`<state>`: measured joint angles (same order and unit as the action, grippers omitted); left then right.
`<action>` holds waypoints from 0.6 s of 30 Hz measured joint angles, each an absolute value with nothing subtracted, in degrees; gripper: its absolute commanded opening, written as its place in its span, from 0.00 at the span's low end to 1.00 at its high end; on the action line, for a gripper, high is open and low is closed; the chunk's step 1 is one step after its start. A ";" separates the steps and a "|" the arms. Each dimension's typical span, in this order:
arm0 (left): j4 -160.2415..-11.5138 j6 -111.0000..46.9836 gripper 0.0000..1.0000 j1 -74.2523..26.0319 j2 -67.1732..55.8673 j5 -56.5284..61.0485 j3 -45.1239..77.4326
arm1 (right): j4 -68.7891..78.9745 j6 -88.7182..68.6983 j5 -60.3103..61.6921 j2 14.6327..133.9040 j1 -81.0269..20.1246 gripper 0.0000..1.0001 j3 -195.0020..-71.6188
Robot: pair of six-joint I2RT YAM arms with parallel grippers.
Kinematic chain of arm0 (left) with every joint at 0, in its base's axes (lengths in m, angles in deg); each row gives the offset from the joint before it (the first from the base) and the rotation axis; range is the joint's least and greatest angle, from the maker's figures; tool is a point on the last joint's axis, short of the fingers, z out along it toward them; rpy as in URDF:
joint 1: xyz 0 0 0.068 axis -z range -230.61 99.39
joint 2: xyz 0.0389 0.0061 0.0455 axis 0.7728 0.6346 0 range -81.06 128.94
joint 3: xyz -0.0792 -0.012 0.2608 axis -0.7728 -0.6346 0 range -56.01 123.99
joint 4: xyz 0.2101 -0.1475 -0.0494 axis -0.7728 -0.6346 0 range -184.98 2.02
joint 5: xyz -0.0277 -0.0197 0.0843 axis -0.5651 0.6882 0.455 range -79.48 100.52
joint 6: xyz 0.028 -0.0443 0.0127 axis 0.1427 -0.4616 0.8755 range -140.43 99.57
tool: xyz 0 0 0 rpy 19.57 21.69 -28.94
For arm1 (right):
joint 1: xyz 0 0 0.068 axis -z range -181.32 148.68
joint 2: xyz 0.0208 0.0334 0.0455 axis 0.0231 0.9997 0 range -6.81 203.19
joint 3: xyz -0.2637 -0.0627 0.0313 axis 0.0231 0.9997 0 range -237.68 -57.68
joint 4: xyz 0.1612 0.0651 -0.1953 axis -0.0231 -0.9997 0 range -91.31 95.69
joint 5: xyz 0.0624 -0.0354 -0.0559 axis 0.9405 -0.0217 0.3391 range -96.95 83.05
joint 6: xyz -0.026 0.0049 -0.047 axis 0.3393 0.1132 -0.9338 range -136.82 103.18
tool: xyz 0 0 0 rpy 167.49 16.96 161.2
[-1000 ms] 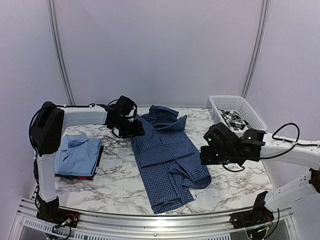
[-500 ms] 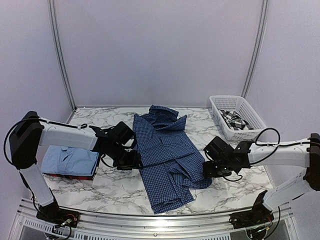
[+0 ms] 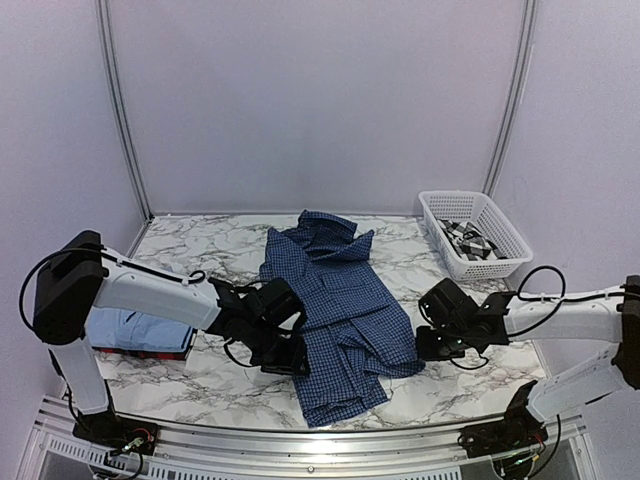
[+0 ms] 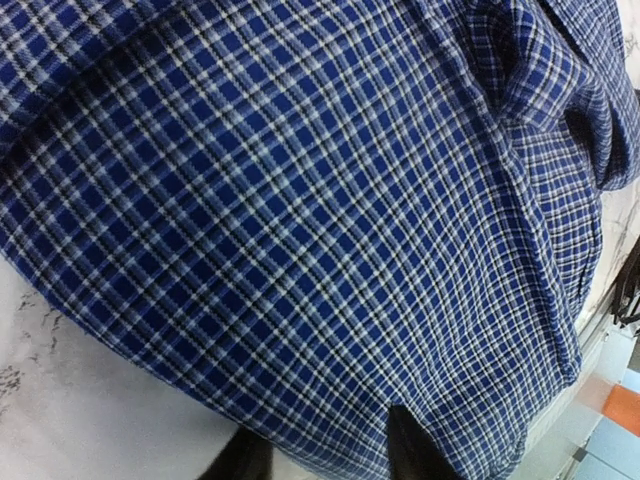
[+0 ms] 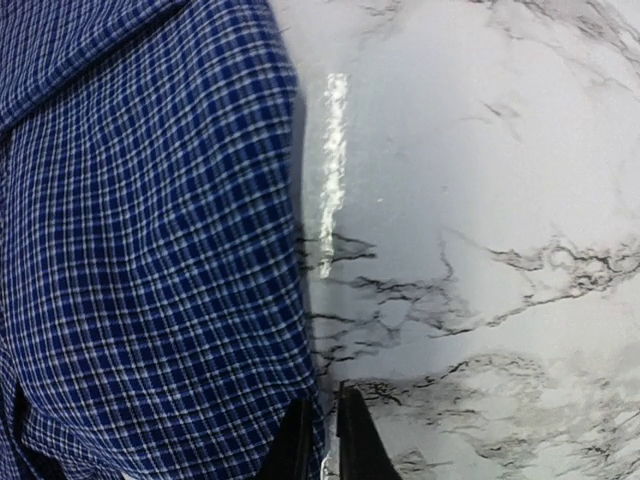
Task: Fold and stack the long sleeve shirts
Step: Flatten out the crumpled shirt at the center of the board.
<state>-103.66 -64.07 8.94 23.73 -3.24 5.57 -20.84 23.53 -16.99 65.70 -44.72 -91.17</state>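
The navy check shirt [image 3: 335, 300] lies spread out, collar to the back, mid-table. My left gripper [image 3: 287, 357] is low at its near left edge. In the left wrist view the hem of that shirt [image 4: 300, 200] runs between the two spread fingers of the left gripper [image 4: 325, 455], one on the cloth and one over bare table. My right gripper [image 3: 428, 345] is at the shirt's right edge. Its fingers, in the right wrist view, have the right gripper [image 5: 322, 445] pinched shut on the edge of the cloth [image 5: 140, 250]. A folded light blue shirt [image 3: 135, 328] rests on a dark red one [image 3: 150, 352] at the left.
A white lattice basket [image 3: 500, 240] at the back right holds a black-and-white checked shirt [image 3: 468, 240]. The marble table [image 3: 470, 385] ends at a metal rail along the near edge. Pale walls close in the back and sides.
My left arm has slid along the shirt's left side toward the near edge and its jaws have narrowed. My right gripper has dropped to the shirt's right edge and shut on it.
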 measured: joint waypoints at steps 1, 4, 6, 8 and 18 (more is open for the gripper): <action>-103.47 -64.81 0.21 9.29 24.15 -3.11 5.85 | -20.97 23.53 -17.23 65.35 -44.00 0.01 -91.17; -102.92 -65.77 0.04 9.99 25.42 -2.43 6.66 | -21.56 23.34 -18.00 63.93 -41.73 0.00 -91.17; -102.86 -66.21 0.00 9.99 25.74 -1.82 6.77 | -22.08 23.10 -18.37 62.57 -40.04 0.00 -91.17; -102.94 -66.43 0.00 9.97 25.72 -1.42 6.59 | -22.41 22.90 -18.65 61.48 -39.17 0.00 -91.17; -105.78 -64.55 0.00 6.64 19.28 -1.03 -0.42 | -24.40 22.57 -15.83 58.29 -44.42 0.44 -91.24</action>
<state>-105.78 -64.55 6.64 19.28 -1.03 -0.42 -24.40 22.57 -15.83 58.29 -44.42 -91.24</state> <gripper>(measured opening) 0.005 0.379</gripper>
